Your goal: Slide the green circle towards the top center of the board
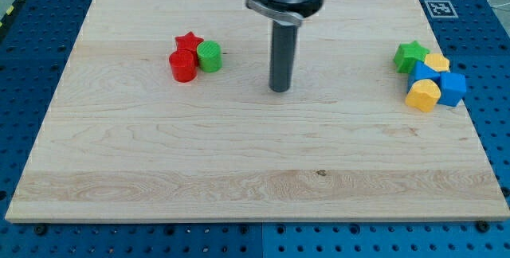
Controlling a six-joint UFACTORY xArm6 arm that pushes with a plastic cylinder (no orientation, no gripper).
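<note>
1. The green circle is a short, bright green cylinder standing upright on the wooden worktop, in the upper left part of the view.
2. It touches a red cylinder on its left and sits just beside a red star.
3. My tip rests on the worktop near the centre, to the right of the green circle and apart from it.
4. There is no pincer, only the dark rod.
5. At the view's right, a green star, two yellow blocks and blue blocks cluster together.
</note>
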